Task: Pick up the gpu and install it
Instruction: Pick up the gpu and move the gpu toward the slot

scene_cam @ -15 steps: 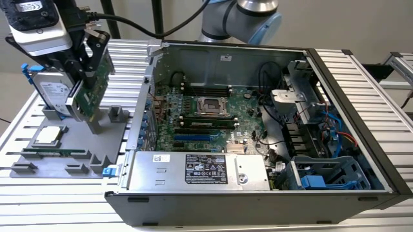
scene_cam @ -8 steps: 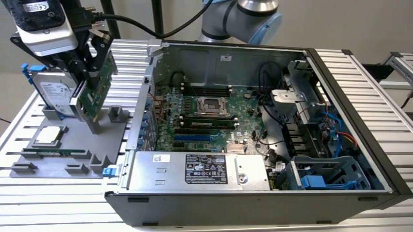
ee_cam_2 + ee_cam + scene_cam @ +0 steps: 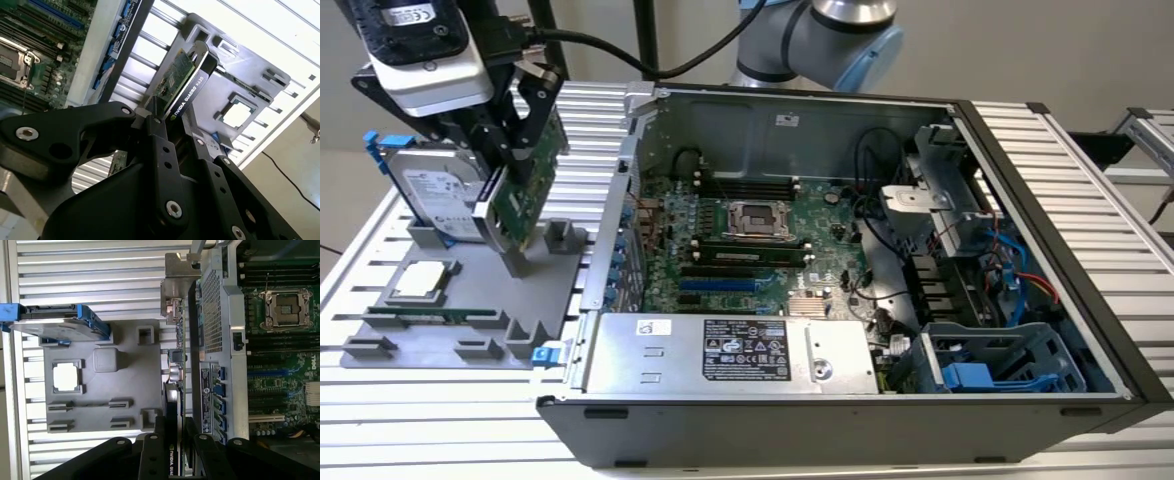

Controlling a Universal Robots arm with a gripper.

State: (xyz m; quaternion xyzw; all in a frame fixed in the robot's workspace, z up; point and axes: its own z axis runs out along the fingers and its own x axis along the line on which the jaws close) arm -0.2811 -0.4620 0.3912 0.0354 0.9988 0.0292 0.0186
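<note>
Robotics lab workbench: slatted aluminium table, open computer case, grey parts fixture, robot arm.

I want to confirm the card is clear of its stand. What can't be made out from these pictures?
- Lower edge of the gpu: exterior view, too small to tell whether it is clear of the posts on the gray tray.
- Its gripped end: second wrist view, hidden by the fingers.
- Hard drive: exterior view, partly behind the gpu.

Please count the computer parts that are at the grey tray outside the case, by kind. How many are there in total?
gpu: 1
hard drive: 1
processor chip: 1
memory stick: 1
Total: 4
</note>
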